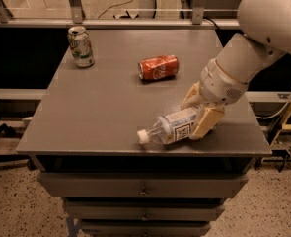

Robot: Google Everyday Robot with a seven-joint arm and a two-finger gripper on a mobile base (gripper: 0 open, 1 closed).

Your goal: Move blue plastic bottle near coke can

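- Grasp step: your end effector (191, 119) is closing on the lying blue plastic bottle (171, 128).
- Next, carry it across the desk (105, 112) beside the coke can (158, 67).

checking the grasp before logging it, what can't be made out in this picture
- Camera view, base end of the clear plastic bottle with the blue-and-white label: hidden by the cream gripper over it at the table's front right.
- White robot arm: cut off by the top and right edges.
- Label print: too small to read.
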